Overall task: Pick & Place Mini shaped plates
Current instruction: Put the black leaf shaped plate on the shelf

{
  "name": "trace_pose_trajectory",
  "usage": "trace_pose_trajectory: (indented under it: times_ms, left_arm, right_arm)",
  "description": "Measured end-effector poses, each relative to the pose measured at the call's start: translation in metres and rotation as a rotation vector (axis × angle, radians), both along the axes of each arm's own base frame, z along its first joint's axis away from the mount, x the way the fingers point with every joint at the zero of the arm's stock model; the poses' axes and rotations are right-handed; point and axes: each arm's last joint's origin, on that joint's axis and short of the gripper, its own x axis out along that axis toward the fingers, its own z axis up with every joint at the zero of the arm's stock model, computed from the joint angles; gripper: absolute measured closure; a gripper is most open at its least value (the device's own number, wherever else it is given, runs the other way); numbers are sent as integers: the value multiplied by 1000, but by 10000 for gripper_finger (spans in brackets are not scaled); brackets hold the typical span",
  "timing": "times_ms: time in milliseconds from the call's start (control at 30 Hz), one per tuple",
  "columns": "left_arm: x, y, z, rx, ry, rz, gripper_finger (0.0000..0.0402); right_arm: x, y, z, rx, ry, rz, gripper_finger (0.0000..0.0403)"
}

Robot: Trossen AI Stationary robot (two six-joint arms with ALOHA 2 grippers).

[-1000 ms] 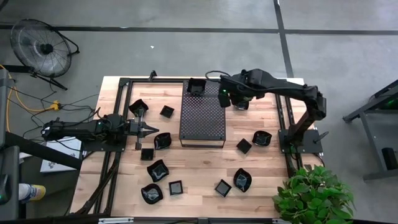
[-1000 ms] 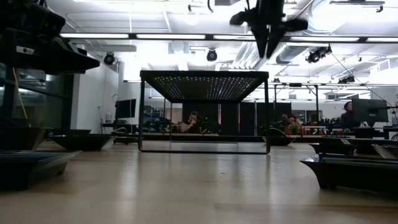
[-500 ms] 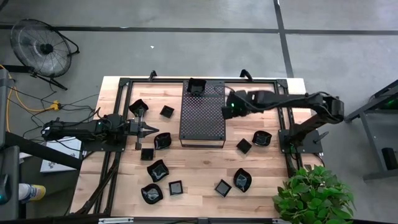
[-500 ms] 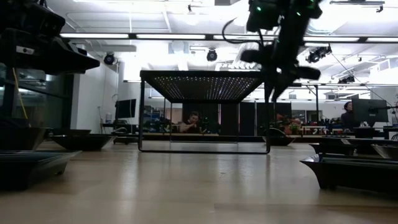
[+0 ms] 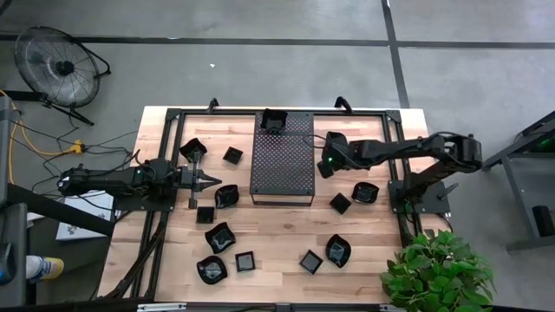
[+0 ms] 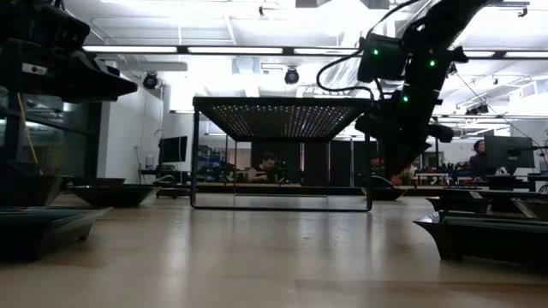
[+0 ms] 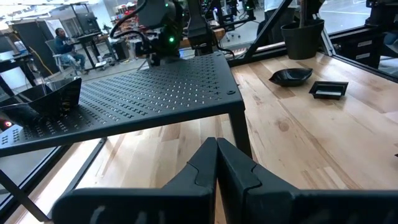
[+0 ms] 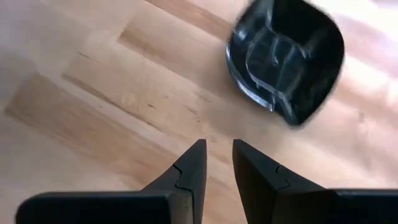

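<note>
Several mini shaped plates, small glossy black dishes, lie spread over the wooden table. One sits on the far end of the raised perforated tray. My right gripper hangs open and slanting down over bare wood just right of the tray, with nothing between its fingers. A rounded plate lies just ahead of it. My left gripper rests shut and level at the tray's left side.
More plates lie left of the tray and along the near side. The tray stands on thin legs. A potted plant is at the near right corner. Bare wood shows between tray and right frame.
My right gripper has come down from high over the tray's far right corner, moving toward the table's near edge, and has rolled and tipped on the way. It now hangs low beside the tray's right edge. No plate has moved.
</note>
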Motion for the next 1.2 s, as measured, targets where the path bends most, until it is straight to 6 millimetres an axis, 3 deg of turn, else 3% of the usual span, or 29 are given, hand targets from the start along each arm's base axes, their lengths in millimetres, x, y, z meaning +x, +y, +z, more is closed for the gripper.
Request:
trace_pose_trajectory:
  times_ms: [267,633,1200]
  left_arm:
    - [0,0,0,0,0,0,400]
    - [0,0,0,0,0,0,400]
    - [0,0,0,0,0,0,400]
  right_arm:
    - [-7,-8,-7,-100,223,396,329]
    - [-8,-28,-19,-92,340,627,329]
    - [-11,-44,-26,-130,433,652,329]
